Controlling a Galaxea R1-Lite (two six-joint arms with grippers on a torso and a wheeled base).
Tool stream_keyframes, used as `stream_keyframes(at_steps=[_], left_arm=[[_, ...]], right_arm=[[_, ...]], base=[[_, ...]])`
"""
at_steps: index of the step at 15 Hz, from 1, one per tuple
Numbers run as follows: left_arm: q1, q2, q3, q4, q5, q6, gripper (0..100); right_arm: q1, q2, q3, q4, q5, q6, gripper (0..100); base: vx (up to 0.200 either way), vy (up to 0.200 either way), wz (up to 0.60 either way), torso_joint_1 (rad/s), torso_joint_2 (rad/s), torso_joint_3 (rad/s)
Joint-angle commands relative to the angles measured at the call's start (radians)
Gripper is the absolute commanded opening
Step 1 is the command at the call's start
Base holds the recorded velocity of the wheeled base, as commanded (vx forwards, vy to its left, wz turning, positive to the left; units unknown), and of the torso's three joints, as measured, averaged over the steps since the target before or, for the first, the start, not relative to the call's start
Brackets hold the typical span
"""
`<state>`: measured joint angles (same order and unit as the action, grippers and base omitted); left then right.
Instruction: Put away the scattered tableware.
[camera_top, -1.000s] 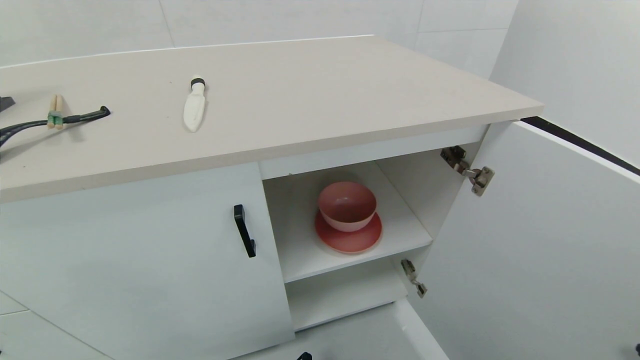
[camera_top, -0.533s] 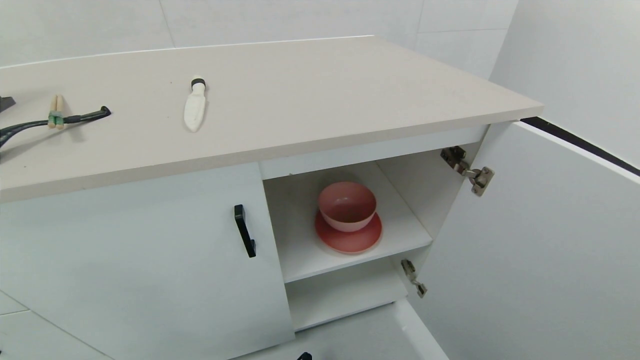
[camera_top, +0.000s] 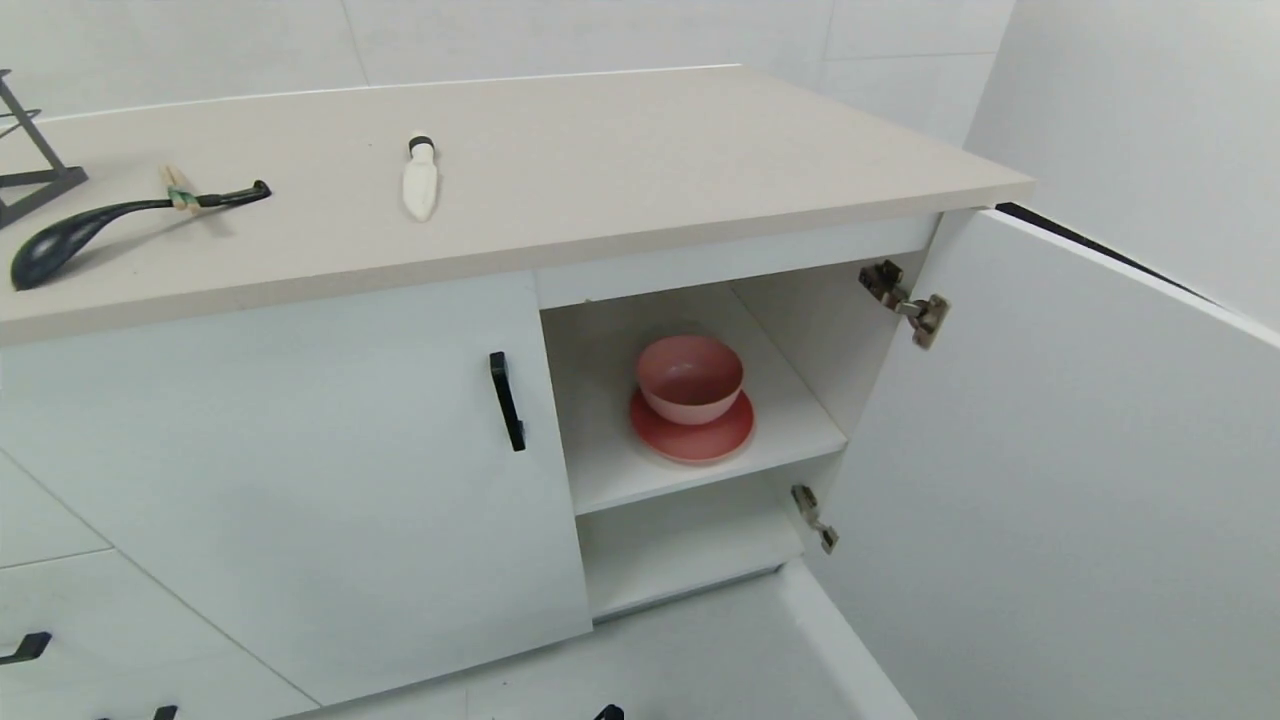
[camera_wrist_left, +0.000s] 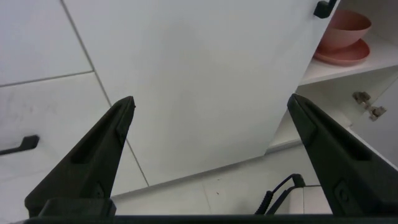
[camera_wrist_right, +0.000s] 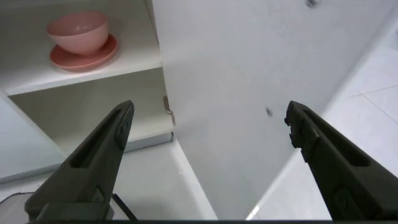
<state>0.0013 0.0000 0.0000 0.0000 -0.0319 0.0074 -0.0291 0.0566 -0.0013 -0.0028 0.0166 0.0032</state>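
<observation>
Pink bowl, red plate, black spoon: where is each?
pink bowl (camera_top: 690, 372): head view, inside wall.
red plate (camera_top: 695, 447): head view, front rim.
black spoon (camera_top: 46, 247): head view, scoop end.

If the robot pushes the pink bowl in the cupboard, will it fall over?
Probably not: the pink bowl looks wide and low, standing upright on the red plate. It might slide across the plate's smooth-looking surface instead, or carry the plate along the shelf. It looks matte and light, maybe plastic, but that is a guess.

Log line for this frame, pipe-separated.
left gripper open | right gripper open | bowl on plate in cabinet | black spoon, chopsticks, white utensil on counter
</observation>
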Motion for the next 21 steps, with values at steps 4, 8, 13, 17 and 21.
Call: stream_keyframes(at_steps=[4,8,13,17,21], left_arm=[[0.000,0.000,0.000,0.000,0.003,0.002,100],[0.000,0.000,0.000,0.000,0.010,0.000,100],[0.000,0.000,0.000,-0.003,0.037,-0.014,100],[0.000,0.000,0.000,0.000,0.033,-0.009,100],[0.000,0.000,0.000,0.000,0.033,-0.006,100]], right_arm=[[0.000,0.006,0.000,0.000,0.000,0.000,100],[0.021,-0.037,0.000,0.000,0.000,0.003,100],[0.026,-0.041,0.000,0.000,0.000,0.003,100],[0.026,-0.041,0.000,0.000,-0.001,0.003,100],[0.026,-0.043,0.000,0.000,-0.001,0.003,100]], base=[[-0.100,-0.200,0.00,0.002,0.00,0.004],[0.000,-0.200,0.00,0.004,0.00,0.001],[-0.160,-0.120,0.00,0.000,0.00,0.001],[-0.200,0.000,0.00,0.002,0.00,0.000],[0.000,-0.200,0.15,0.000,0.00,0.006]])
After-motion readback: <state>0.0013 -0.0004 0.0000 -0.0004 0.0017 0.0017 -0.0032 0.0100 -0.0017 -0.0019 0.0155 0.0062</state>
